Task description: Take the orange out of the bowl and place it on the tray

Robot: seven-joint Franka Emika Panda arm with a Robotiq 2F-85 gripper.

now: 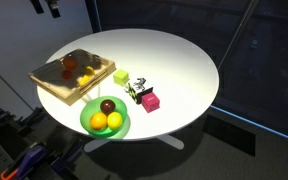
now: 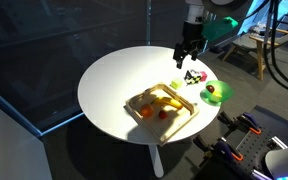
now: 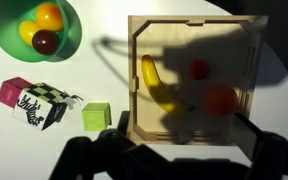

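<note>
Claw (image 2: 185, 60) wide open, empty; orange (image 3: 49, 14) in bowl (image 3: 70, 36), rim cropped at wrist-view top

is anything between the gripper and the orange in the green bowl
Nothing visible. The gripper hangs open above the table, and the orange lies uncovered in the bowl. A yellow fruit and a dark red fruit lie close beside it.

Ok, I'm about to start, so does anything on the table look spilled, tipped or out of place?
Nothing stands out. The bright green round bowl sits upright with three round fruits inside, the light wooden rectangular tray lies flat, and nothing is spilled.
</note>
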